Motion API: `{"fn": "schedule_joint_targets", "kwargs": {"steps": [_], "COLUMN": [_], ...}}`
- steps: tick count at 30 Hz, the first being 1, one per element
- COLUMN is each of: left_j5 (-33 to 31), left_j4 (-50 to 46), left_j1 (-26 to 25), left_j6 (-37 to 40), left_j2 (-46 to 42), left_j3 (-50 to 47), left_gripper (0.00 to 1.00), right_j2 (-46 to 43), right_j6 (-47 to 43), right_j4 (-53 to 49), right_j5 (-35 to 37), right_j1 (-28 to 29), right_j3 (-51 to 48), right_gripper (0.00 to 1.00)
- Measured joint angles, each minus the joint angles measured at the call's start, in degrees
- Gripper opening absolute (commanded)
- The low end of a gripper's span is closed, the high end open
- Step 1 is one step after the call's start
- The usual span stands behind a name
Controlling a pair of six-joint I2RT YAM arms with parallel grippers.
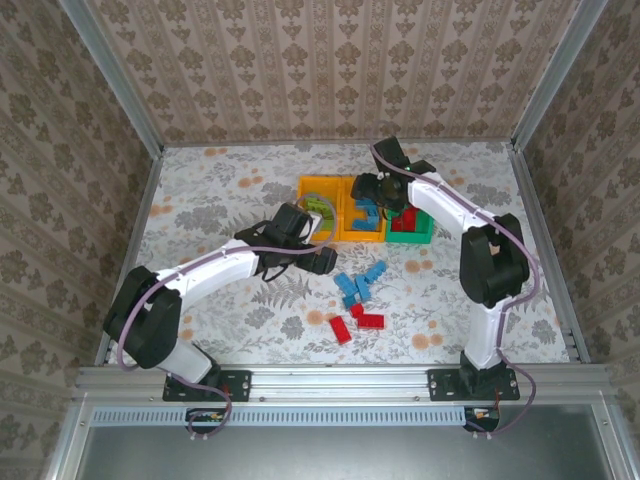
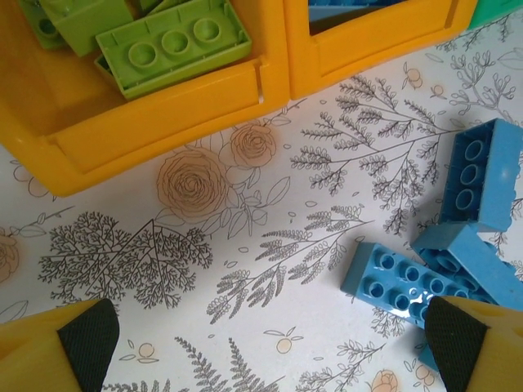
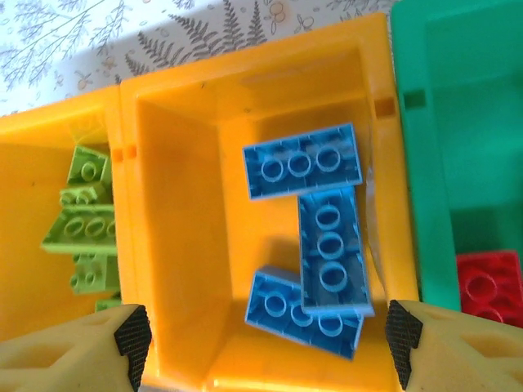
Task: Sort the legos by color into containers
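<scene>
Lab rig: wallpapered enclosure [image 1: 330, 70], aluminium frame [image 1: 340, 380]

three bins in a row mid-table, loose bricks in front

l to r, touching side by side: left orange bin [image 1: 320, 182] w/ lime bricks [image 1: 322, 207], middle orange bin [image 1: 362, 236] w/ blue bricks [image 1: 370, 213], green bin [image 1: 410, 237] w/ red bricks [image 1: 408, 218]. right gripper [image 1: 385, 195] hangs over the far part of the middle & green bins, hiding some of both. left gripper [image 1: 325, 260] sits just in front of the left orange bin. on the floral table [image 1: 220, 190], closer to the arm bases: loose blue bricks [image 1: 358, 285] in a clump, loose red bricks [image 1: 355, 320] right beside them on the near side.
</scene>
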Motion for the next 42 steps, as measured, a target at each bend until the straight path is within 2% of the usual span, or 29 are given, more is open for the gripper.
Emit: {"fn": "schedule_joint_targets", "kwargs": {"steps": [5,9,17,24,28,33,35,42], "left_j5": [-0.9,-2.2,-2.6,-2.8,-2.8,-2.9,-3.0,-3.0], "left_j4": [0.5,0.6,1.5,1.9,1.9,1.9,1.9,2.1], "left_j1": [0.0,0.0,0.1,0.1,0.1,0.1,0.1,0.1], "left_j6": [0.0,-0.3,-0.7,-0.9,-1.0,-1.1,-1.1,-1.1], "left_j2": [0.0,0.4,0.6,0.6,0.6,0.6,0.6,0.6], "left_j3": [0.0,0.0,0.0,-1.1,-2.0,-2.3,-2.3,-2.5], "left_gripper": [1.00,1.00,1.00,1.00,1.00,1.00,1.00,1.00], "right_j2": [-9.3,-14.1,-14.6,-11.5,-9.0,-6.8,-6.8,-9.6], "right_j6": [0.0,0.6,9.0,14.7,15.5,15.9,16.0,15.2], "right_j4": [-0.2,-1.0,-1.1,2.2,3.2,3.1,3.3,2.0], "right_j5": [-0.7,-0.7,-2.9,-3.9,-3.6,-3.4,-3.3,-0.8], "right_j1": [0.8,2.7,7.4,9.2,9.2,9.2,9.2,9.2], "right_j3": [-9.3,-16.8,-28.7,-30.0,-29.9,-28.6,-28.5,-28.3], "right_gripper": [0.72,0.72,0.72,0.71,0.60,0.34,0.27,0.24]}}
